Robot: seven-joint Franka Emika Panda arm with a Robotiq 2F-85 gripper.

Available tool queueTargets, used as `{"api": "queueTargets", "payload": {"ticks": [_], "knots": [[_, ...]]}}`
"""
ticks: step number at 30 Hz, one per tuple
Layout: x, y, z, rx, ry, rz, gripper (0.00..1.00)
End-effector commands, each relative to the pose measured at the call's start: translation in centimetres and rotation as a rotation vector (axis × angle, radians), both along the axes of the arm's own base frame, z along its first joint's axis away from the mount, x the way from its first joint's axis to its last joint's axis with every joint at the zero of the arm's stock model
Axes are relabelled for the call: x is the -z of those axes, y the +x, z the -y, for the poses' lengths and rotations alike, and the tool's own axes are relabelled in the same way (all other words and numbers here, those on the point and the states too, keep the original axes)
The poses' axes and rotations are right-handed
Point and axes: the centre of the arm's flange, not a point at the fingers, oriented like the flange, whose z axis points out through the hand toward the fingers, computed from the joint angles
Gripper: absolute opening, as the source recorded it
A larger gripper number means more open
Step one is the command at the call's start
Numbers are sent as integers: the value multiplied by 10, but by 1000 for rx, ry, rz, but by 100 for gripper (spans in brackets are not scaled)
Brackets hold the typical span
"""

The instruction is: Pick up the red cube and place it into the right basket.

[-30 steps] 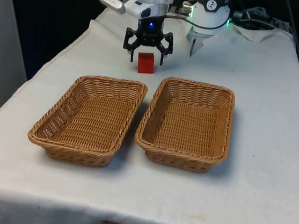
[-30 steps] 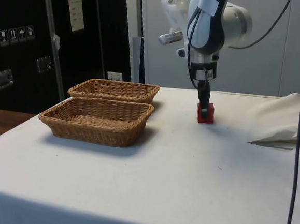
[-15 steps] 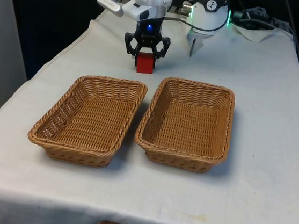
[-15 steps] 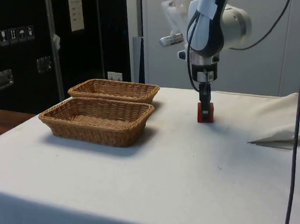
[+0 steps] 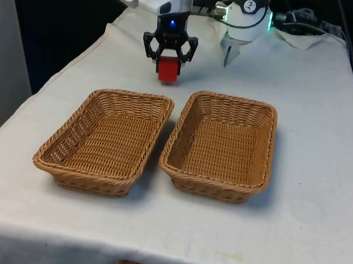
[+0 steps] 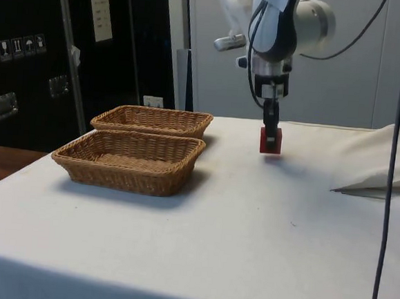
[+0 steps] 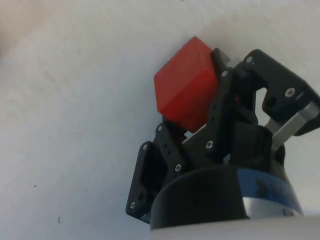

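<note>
Two woven wicker baskets are sitting side by side on the white-clothed tabletop (image 5: pixel 318 122), the left basket (image 5: pixel 103 139) nearer the front view's left, the right basket (image 5: pixel 221 145) beside it. Beyond them, the black gripper (image 5: pixel 168 58) is clamping the red cube (image 5: pixel 168 69) between its fingers (image 7: pixel 220 107), partly hiding its sides. Resting on the cloth a second ago, the cube is now hanging clear above it.

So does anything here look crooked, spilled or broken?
Nothing stands out. The gripper holds the red cube just above the cloth, and both baskets sit side by side, upright and intact.
</note>
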Motion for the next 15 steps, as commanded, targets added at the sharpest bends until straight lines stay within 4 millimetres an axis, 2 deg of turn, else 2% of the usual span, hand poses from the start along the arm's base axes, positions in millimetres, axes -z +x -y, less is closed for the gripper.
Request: {"api": "queueTargets", "payload": {"ticks": [1,5,15], "knots": [[-4,0,4,-2,-4,-2,3],[-12,2,4,-4,10,15,3],[-43,24,11,-27,26,30,3]]}}
